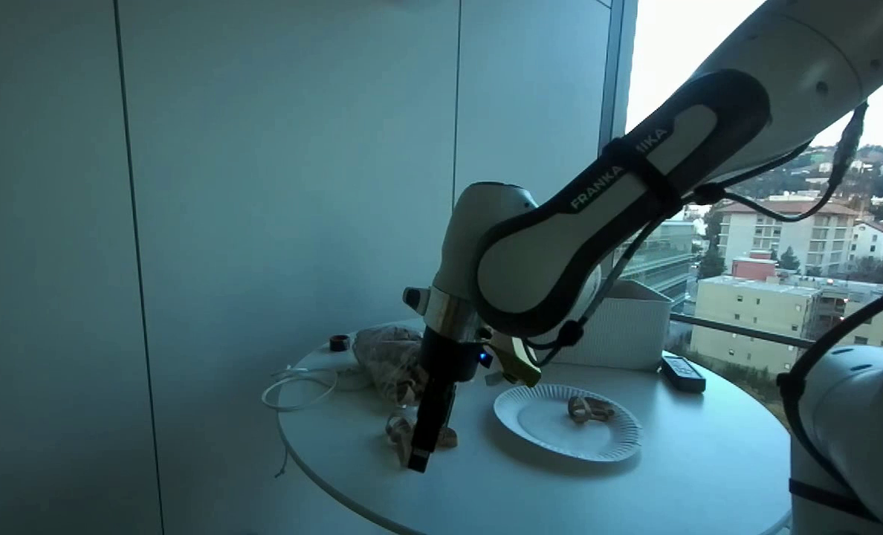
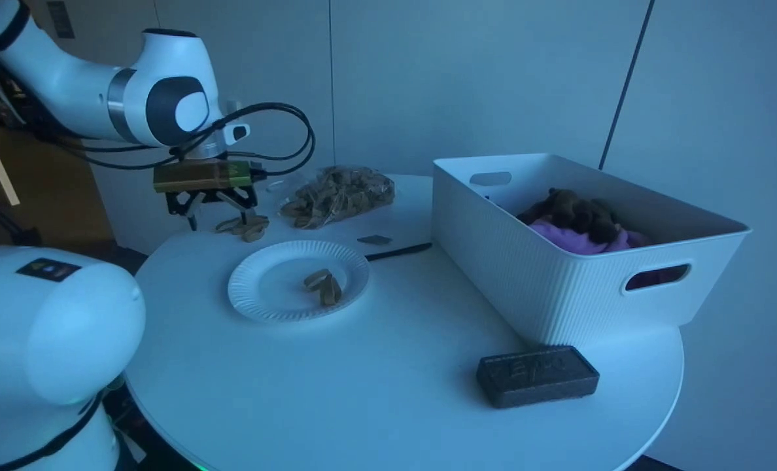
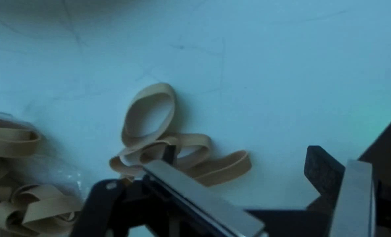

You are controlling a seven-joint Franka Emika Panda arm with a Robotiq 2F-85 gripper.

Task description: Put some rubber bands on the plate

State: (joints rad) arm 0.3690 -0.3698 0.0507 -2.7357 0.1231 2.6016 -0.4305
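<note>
We have the black two-finger gripper spread by a looped tan rubber-band clump left of the round white paper plate, contact unclear, second tan clump on plate's right side.

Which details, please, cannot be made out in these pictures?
Loose rubber bands: wrist view, partly hidden by a gripper finger.
Wrapped bundle: wrist view, cut off by the left edge.
Floor of white box: in an exterior view, hidden by wall and contents.
Markings on dark block: in both exterior views, too faint.
</note>
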